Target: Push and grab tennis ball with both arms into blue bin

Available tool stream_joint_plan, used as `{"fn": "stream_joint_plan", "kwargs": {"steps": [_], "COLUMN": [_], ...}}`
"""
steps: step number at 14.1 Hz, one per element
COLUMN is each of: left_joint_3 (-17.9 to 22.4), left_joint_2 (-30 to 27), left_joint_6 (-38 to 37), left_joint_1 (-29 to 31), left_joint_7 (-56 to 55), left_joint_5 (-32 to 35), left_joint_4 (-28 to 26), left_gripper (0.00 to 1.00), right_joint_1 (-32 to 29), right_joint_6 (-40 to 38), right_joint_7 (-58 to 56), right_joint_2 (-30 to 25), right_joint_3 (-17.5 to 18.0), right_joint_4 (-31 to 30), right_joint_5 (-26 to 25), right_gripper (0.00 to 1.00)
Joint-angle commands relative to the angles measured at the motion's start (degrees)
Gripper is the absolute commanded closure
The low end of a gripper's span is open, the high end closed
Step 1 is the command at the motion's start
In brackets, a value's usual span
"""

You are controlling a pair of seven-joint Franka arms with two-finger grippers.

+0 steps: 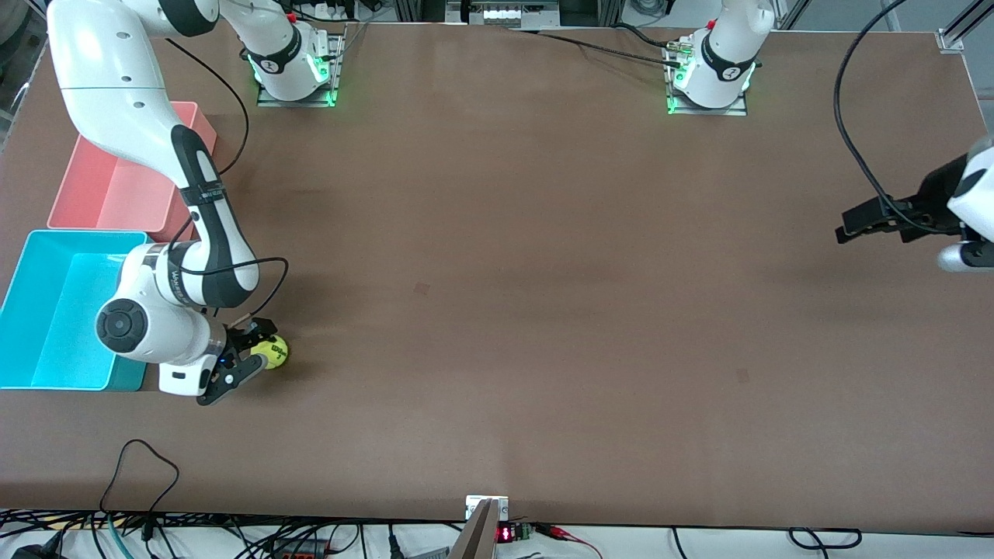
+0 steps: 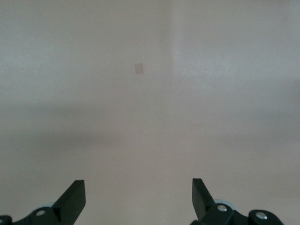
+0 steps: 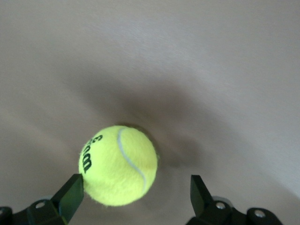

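The tennis ball (image 1: 274, 352) sat on the brown surface (image 1: 497, 310), between the wide-apart fingers of the right tool (image 1: 250, 354), close against one finger and not yet gripped. The blue bin (image 1: 46, 310) lay just beside that tool. The step looked like the grab. Next, the fingers likely needed to close on the ball, then lift it over the bin. The left tool (image 1: 870, 221) waited well apart, fingers wide, holding nothing.

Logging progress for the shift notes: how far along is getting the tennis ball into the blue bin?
Done: the right claw has reached the tennis ball beside the blue bin. In hand: its open fingers straddle the ball on the table, no grip yet. Left: closing, lifting, dropping it in. The left claw waits, open, at its end.
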Motion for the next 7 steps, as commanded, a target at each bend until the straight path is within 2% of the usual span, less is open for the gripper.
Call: {"fn": "stream_joint_plan", "kwargs": {"steps": [1, 7], "left_joint_3": [-3.18, -3.8], "left_joint_2": [-3.45, -5.9], "left_joint_6": [1.38, 2.79], "left_joint_1": [3.89, 3.99], "left_joint_7": [-0.37, -0.01], "left_joint_5": [1.02, 1.02], "left_joint_4": [-4.04, -7.37], "left_gripper": [0.0, 0.0], "right_joint_1": [-0.01, 0.34], "right_joint_6": [0.89, 2.03], "right_joint_7": [-1.06, -0.97], "right_joint_2": [2.16, 2.6], "right_joint_3": [0.44, 0.44], "right_joint_4": [1.32, 1.32], "right_joint_5": [1.7, 1.96], "right_gripper": [0.0, 0.0]}}
